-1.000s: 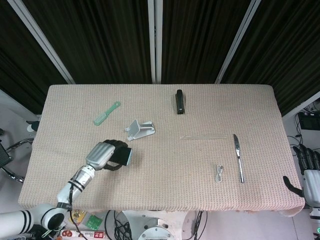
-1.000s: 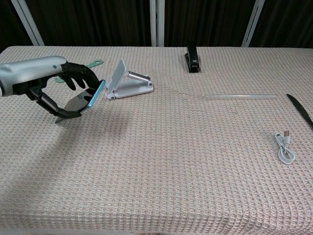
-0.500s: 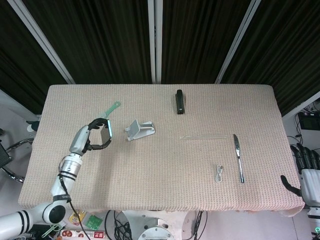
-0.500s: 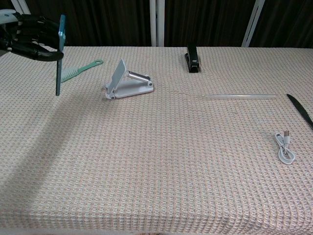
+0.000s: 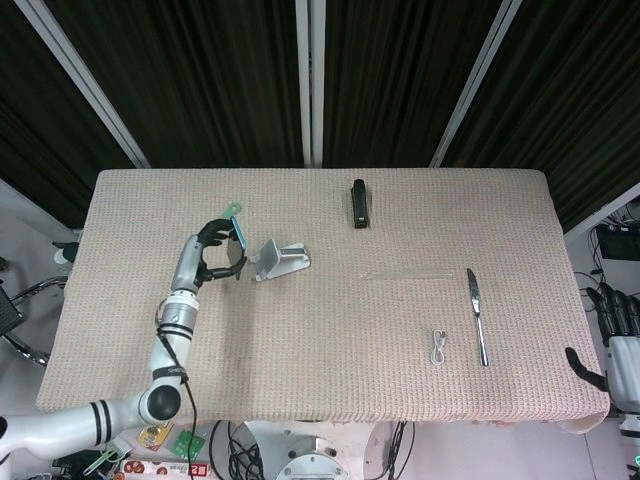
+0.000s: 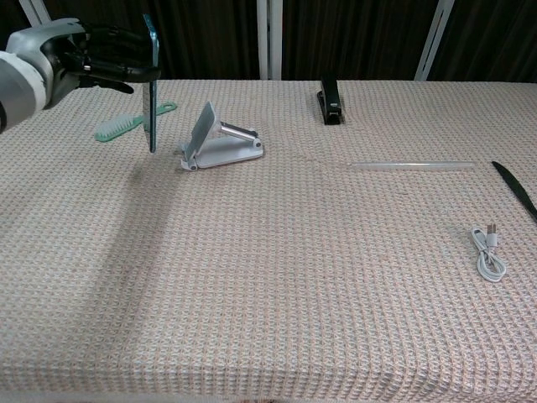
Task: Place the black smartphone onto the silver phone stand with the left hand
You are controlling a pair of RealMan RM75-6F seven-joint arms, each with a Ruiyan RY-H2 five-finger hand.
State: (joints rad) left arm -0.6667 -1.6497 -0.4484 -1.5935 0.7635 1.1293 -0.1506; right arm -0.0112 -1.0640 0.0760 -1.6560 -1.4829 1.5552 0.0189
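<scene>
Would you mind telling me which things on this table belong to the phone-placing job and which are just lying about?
Belonging to the job:
- black smartphone, held upright by the left hand
- silver phone stand

Just lying about:
- green comb
- black stapler
- clear strip
- knife
- white cable

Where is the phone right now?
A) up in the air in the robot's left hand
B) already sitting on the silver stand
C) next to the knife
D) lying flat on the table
A: the left hand holds the black smartphone upright above the table, just left of the silver phone stand, not yet on it.
</scene>
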